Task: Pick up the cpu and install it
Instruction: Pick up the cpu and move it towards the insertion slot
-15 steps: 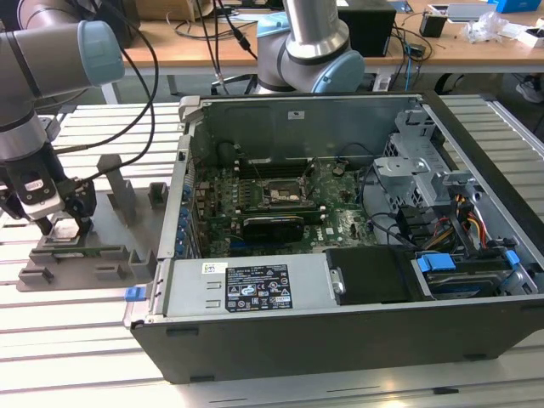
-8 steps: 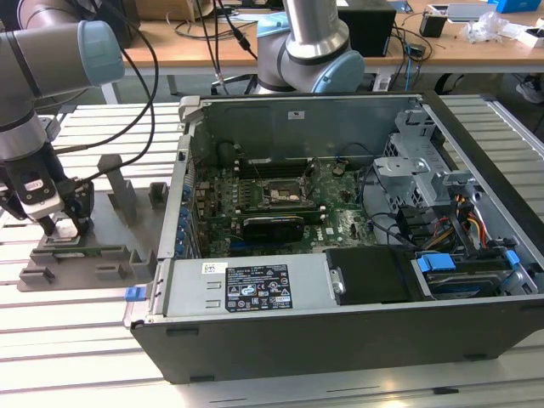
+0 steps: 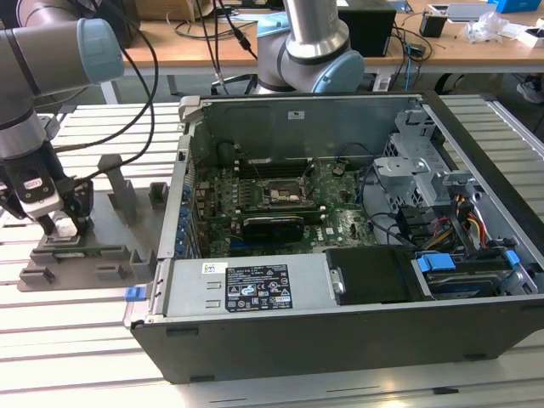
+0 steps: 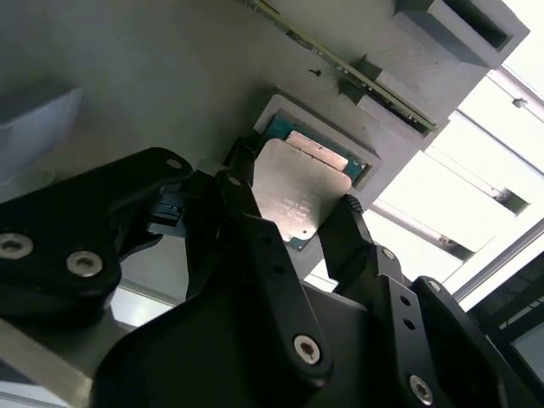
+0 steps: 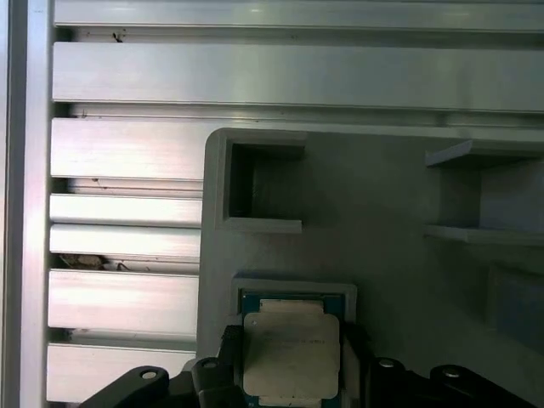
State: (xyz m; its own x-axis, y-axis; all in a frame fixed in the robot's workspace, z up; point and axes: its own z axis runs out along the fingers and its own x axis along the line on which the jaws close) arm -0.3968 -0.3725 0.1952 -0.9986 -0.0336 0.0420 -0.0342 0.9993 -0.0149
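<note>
Gripper (image 4: 295,184) first: we see its fingers (image 4: 350,223) pinched in against two opposite edges of the cpu (image 4: 297,194). The chip sits flat in its square pocket on the grey plastic tray (image 3: 85,259) - open computer case (image 3: 340,340) just beside that tray.

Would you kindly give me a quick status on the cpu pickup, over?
Hand low at grey tray, over the cpu. Cpu in tray recess, not installed. Nothing lying on it.
</note>
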